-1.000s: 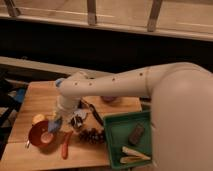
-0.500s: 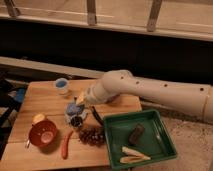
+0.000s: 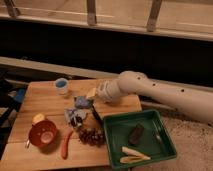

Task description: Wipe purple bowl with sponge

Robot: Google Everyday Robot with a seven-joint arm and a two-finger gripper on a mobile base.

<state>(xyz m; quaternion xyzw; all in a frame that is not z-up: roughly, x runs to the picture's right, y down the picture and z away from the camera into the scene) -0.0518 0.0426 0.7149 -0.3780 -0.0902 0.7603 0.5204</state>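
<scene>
Camera view shows tool closed on sponge left of purple bowl.

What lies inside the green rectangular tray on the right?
Inside the green tray lie a dark brown rectangular block and pale yellow pieces; the floor around them is mostly bare. The shut gripper is outside, left of it, over the wooden table.

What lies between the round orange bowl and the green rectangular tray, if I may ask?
Camera view: a long orange-red item and a dark berry cluster; the gripper holds the blue-grey sponge farther back, mid-table.
</scene>
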